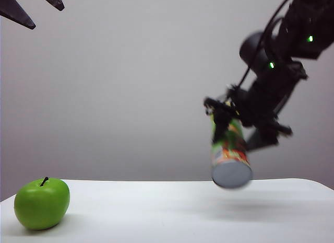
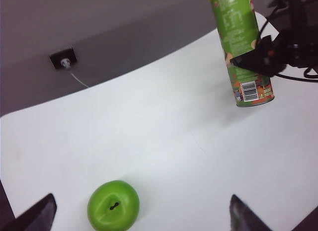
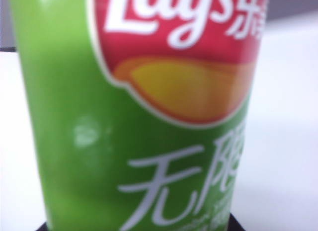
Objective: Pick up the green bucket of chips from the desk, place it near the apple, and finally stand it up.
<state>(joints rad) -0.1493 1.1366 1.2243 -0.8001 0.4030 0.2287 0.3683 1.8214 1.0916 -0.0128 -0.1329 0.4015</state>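
1. Setting: white desk (image 1: 167, 211) with rounded edge, plain grey wall behind. A dark wall socket (image 2: 63, 57) with a thin white cable shows in the left wrist view.
2. Can (image 1: 228, 151): green chip can, held in the air above the right part of the desk, clear of the surface. Tilted, grey base lowest and turned toward the exterior camera; yellow lid end up. Faint shadow on the desk beneath it. Image blurred here.
3. Right hand (image 1: 222, 117): closed on the can's middle, fingers on either side of the body. Right wrist view is filled by the can's red logo and green side.
4. Apple (image 1: 42, 203): green, stem up, resting on the desk near its left front edge, well apart from the can.
5. Left hand (image 2: 141, 216): wide open, holding nothing, up above the apple; only the two dark fingertips (image 1: 18, 13) show at the exterior view's upper left corner.
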